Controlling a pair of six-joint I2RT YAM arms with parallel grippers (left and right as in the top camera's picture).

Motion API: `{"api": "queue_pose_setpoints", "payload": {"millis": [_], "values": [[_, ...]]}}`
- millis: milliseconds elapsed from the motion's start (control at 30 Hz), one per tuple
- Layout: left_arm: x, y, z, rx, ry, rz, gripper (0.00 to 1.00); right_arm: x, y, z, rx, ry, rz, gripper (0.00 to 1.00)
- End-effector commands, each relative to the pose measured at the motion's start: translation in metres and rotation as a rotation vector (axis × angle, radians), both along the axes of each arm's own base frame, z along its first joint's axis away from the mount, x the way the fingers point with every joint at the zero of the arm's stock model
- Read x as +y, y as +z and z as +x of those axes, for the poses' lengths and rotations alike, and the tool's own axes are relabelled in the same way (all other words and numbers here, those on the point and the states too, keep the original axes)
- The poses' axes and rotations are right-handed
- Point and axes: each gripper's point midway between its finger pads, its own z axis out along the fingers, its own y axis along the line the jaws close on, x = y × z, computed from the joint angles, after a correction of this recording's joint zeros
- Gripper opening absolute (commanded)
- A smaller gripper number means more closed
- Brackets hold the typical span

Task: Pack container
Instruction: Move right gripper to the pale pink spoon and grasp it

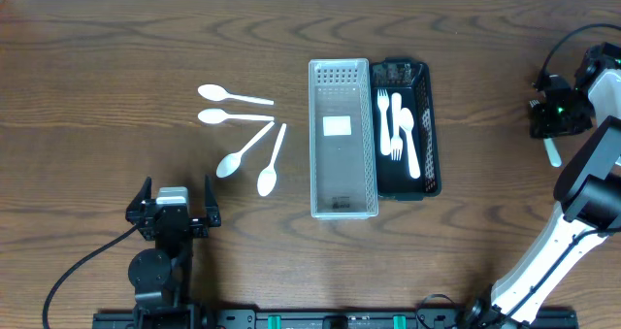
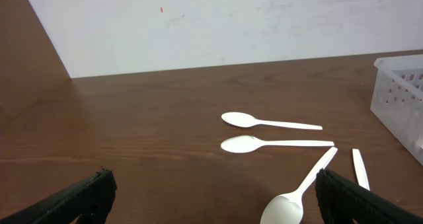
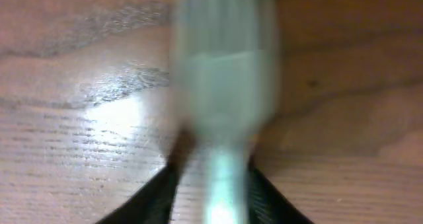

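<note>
**Right gripper (image 1: pixel 551 125) closing on a blurred utensil (image 1: pixel 551 154); left gripper (image 1: pixel 178 188) spread wide**

At the upper right of the overhead view, the right gripper is seen closing on a pale utensil. One end of the utensil sticks out below the gripper, toward the bottom of the frame. In the right wrist view the utensil fills the centre. It is so blurred that it cannot be told whether it is a fork or a spoon. Only the dark fingers (image 3: pixel 149 201) can be made out at the bottom edge, one on each side of its stem, with the table (image 1: pixel 97 57) close behind.

The left gripper is found at the lower left of the overhead view, its jaws wide apart with nothing held between them. In the left wrist view only its finger ends are shown, cut off at the two lower corners.

Four spoons (image 1: pixel 243 152) are laid on the table left of centre, fanned with their bowls to the left. In the left wrist view two are seen whole. A third is clipped by the bottom edge, and of the fourth only part of the handle is shown.

A whitish-grey bin (image 1: pixel 315 140) stands at the centre, with a white label (image 1: pixel 337 125) visible at its floor. In the left wrist view it is cut off by the right edge. A black tray (image 1: pixel 432 125) is set against its right side. White forks (image 1: pixel 396 125) are laid in the tray, overlapping, so their number is hard to fix.
</note>
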Motion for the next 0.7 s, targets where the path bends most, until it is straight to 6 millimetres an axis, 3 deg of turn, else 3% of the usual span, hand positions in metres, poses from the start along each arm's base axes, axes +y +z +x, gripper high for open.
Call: {"api": "queue_pose_setpoints", "payload": {"millis": [0, 167, 300, 467, 667], "values": [[0.002, -0.016, 0.000, 0.034, 0.009, -0.010, 0.98, 0.003, -0.017, -0.005, 0.036, -0.020, 0.014, 0.22], [0.002, -0.016, 0.000, 0.034, 0.009, -0.010, 0.98, 0.003, -0.014, -0.002, 0.027, -0.073, 0.013, 0.03], [0.002, -0.016, 0.000, 0.034, 0.009, -0.010, 0.98, 0.004, 0.000, 0.007, -0.002, -0.091, 0.003, 0.02], [0.002, -0.016, 0.000, 0.034, 0.009, -0.010, 0.98, 0.013, 0.044, 0.031, -0.079, -0.115, -0.001, 0.03], [0.002, -0.016, 0.000, 0.034, 0.009, -0.010, 0.98, 0.069, 0.114, 0.058, -0.172, -0.092, 0.104, 0.02]]}}
